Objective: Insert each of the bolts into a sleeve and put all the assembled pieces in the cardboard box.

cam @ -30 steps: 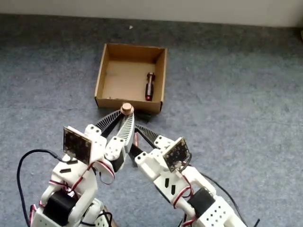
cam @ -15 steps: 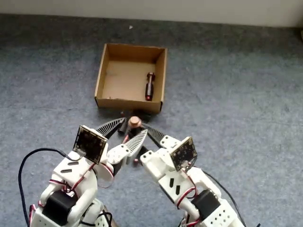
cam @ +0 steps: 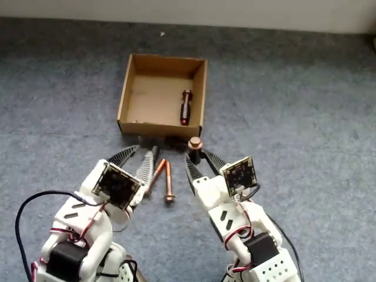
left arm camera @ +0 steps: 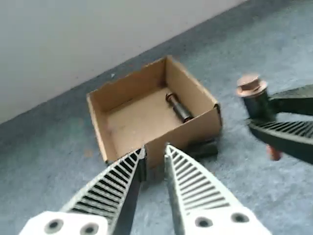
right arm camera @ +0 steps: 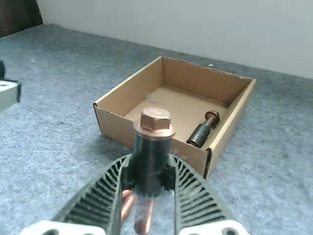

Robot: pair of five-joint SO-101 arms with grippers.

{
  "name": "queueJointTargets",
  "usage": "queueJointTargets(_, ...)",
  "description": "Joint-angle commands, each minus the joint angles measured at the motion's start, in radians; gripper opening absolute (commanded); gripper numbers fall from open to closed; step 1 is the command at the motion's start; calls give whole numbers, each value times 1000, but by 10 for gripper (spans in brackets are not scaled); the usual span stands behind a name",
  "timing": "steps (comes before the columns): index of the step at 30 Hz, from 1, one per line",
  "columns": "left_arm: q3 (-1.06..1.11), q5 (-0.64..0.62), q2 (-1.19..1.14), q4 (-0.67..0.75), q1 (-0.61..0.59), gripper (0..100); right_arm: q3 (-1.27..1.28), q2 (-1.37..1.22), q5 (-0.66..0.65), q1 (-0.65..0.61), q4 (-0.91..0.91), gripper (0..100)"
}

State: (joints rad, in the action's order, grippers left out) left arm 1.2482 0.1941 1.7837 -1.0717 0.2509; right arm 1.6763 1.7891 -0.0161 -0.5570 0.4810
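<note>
The cardboard box (cam: 155, 128) is set on the grey carpet (cam: 294, 106) at 12 o'clock from both arms in the high view. One assembled piece (cam: 186, 107) is laid flat on its floor, close to the wall at 3 o'clock. The right gripper (cam: 197, 156) is held just short of the box's front wall, below its 5 o'clock corner. It is clenched on a dark sleeve (right arm camera: 148, 161) that is kept upright. A copper bolt (right arm camera: 155, 120) is seated in that sleeve, with its hexagonal head shown above the top and its tip shown below the fingers. The left gripper (left arm camera: 155, 152) is placed at 9 o'clock from the right one, near it but not touching. Its fingers are parted and nothing is grasped between them (the gap looks narrow in its own wrist view). On the carpet between the two grippers a loose bolt (cam: 169, 181) is laid along the 12-to-6 line. A second loose bolt (cam: 156, 174) is laid just beside it, slanted from 1 toward 7 o'clock. An empty sleeve (cam: 174, 141) is seen lying on the carpet close against the box's front wall.
</note>
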Motion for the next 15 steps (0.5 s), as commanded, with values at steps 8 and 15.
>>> queueJointTargets(8,337,12,-7,176,-248,7,-19,22,153,16,177,5)
queueJointTargets(15,449,12,-7,270,-245,7,-180,1,183,12,246,5)
